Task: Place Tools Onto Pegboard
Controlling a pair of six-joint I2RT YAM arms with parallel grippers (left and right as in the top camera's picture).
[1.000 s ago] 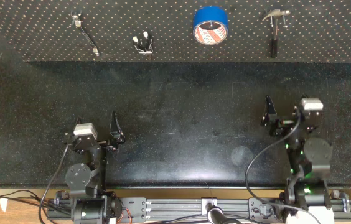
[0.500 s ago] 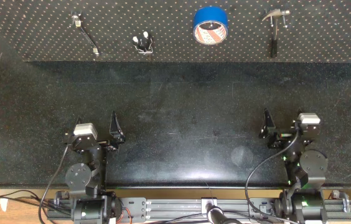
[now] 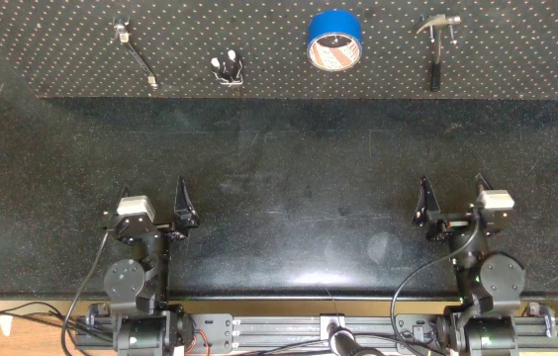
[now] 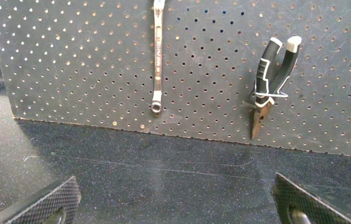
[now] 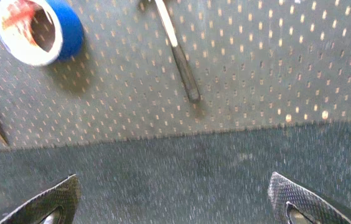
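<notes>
Hazards with all four tools hung

Directions read the top view as a clock face, with 12 o'clock away from the arm bases.

1. Pegboard (image 3: 259, 49) spans the 12 o'clock edge and carries every tool. Placement looks finished, so the main risk is disturbance by a further reach.
2. Mat (image 3: 289, 168) covers the worktop between board and arms.
3. Left gripper (image 4: 175, 208) sits at 7 o'clock and right gripper (image 5: 175, 202) at 5 o'clock, both well apart from the board. Each has its jaws spread wide and holds nothing.
4. Tape roll (image 3: 334, 42), at 12 o'clock, hangs through its core. A nudge from below could lift it off.
5. Hammer (image 3: 437, 54), at 1 o'clock, hangs by its head with the handle down. A side knock could swing it loose.
6. Wrench (image 3: 137, 57), at 11 o'clock, hangs from its upper end and would likely swing the same way.
7. Pliers (image 3: 228, 67), between wrench and tape roll, hang nose down on a thin wire hook. This is probably the least secure hold.
8. Cable (image 3: 403, 272), looping near 5 o'clock, could snag the right arm.
</notes>
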